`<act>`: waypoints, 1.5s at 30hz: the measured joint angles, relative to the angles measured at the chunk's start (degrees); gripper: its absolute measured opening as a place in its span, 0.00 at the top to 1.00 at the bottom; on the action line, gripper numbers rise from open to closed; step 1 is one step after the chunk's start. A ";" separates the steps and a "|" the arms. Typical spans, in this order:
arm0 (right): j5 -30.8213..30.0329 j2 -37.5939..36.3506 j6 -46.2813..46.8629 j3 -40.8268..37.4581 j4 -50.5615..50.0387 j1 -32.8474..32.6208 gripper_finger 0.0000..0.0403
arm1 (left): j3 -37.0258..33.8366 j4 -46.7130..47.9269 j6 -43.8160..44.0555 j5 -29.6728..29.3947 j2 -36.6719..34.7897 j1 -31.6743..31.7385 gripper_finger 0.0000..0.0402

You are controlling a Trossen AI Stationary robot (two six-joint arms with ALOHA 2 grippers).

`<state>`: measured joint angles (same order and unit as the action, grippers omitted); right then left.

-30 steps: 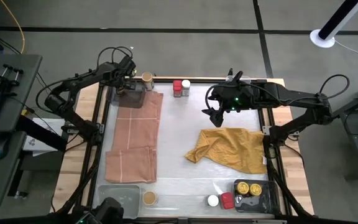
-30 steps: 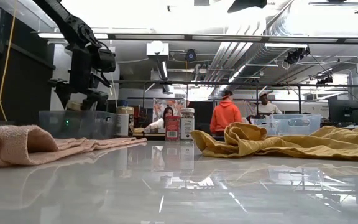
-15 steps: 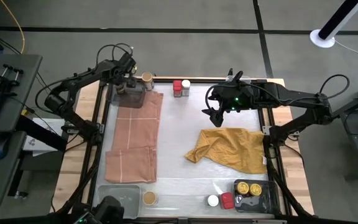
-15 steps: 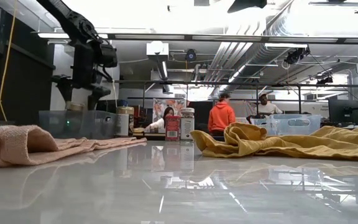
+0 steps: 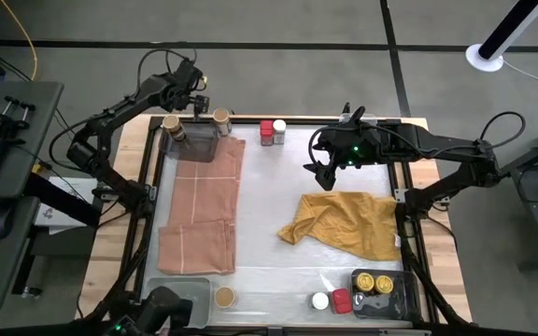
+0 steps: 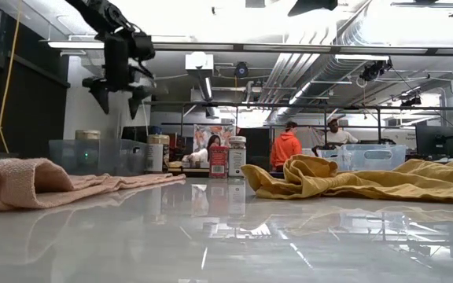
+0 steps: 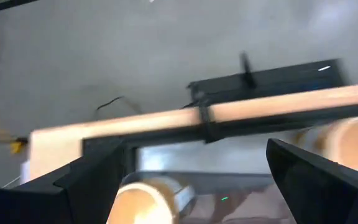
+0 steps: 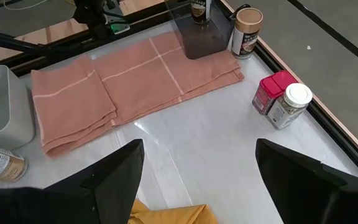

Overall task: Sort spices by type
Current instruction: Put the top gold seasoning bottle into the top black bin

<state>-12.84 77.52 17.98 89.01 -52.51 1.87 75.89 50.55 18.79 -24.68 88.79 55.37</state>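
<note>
Left hand (image 5: 197,91) hangs raised above the far left corner of the worktop (image 5: 278,191), fingers spread wide and empty, as the low view shows (image 6: 118,86). Directly below and just toward the near side stands a clear tray (image 5: 194,142) holding one tan-lidded jar (image 5: 174,126); a second tan-lidded jar (image 5: 220,118) stands upright on the worktop just beside the tray's right wall. Both jars stand with the long axis vertical, so a descent from above is the likely approach, and the left arm is plainly the nearer. A red-lidded jar (image 5: 266,132) and a white-lidded jar (image 5: 279,131) stand touching at the far edge, between the two arms. Right hand (image 5: 320,173) hovers over mid-worktop above the mustard cloth (image 5: 348,222), fingers apart and empty. At the near edge lie another tan-lidded jar (image 5: 223,297), a white (image 5: 320,301) and a red one (image 5: 341,301), and two gold-lidded jars (image 5: 374,282) in a dark tray (image 5: 402,297). No label text is legible.
</note>
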 joint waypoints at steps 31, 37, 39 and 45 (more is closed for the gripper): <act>-0.02 0.00 4.09 0.00 -0.03 0.00 0.24 | 14.50 1.71 5.52 16.64 19.51 -5.98 0.07; 0.00 0.00 4.08 0.00 -0.04 -0.01 0.24 | 14.51 3.88 5.57 16.47 20.70 -5.94 0.07; 0.00 0.00 4.07 0.00 -0.04 -0.02 0.24 | 14.54 3.80 5.58 16.47 21.00 -5.96 0.07; 0.00 0.00 4.07 0.00 -0.75 -0.02 0.24 | 14.54 3.35 7.48 19.91 22.40 -5.94 0.07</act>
<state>-12.84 77.52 22.04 89.01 -53.26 1.85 90.43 53.90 26.27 -4.77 111.19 49.43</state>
